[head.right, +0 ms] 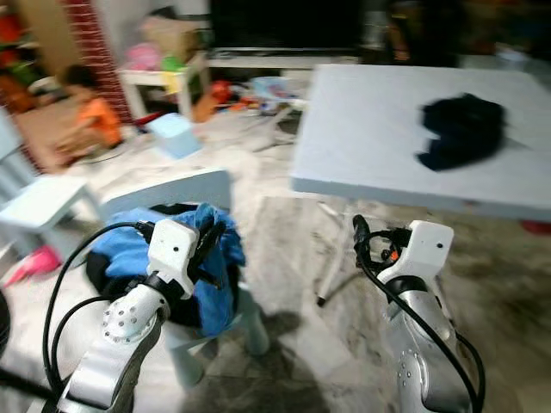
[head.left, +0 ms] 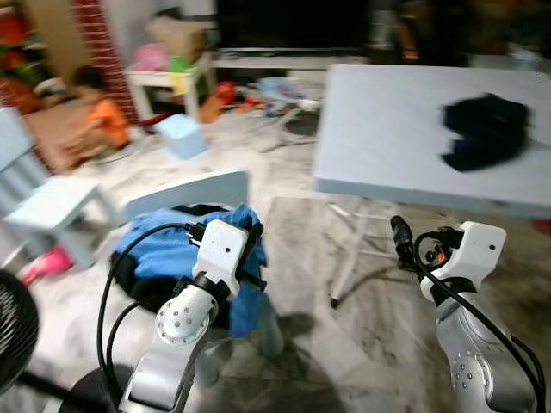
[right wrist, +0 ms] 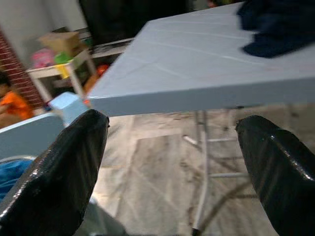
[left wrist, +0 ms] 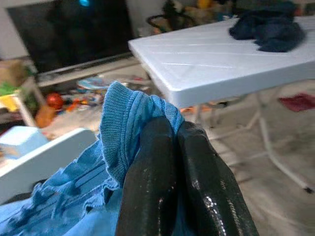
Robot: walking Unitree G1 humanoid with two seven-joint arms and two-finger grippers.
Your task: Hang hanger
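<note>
1. The left gripper (left wrist: 172,142) is pinched closed on a fold of the blue shirt (head.left: 172,249), its two black fingers (left wrist: 152,187) pressed together with the ribbed cloth caught between them.
2. The blue shirt lies heaped with a dark garment on a small white chair (head.left: 194,191), low on the robot's left.
3. The right gripper (right wrist: 172,147) hangs free with its fingers spread wide, holding nothing, near the front edge of the white folding table (head.left: 387,129).
4. A dark garment (head.left: 484,129) lies bunched on the tabletop (blurred in the head views).
5. No hanger can be made out.
6. A person in orange (head.left: 99,112) sits on the floor far left.
</note>
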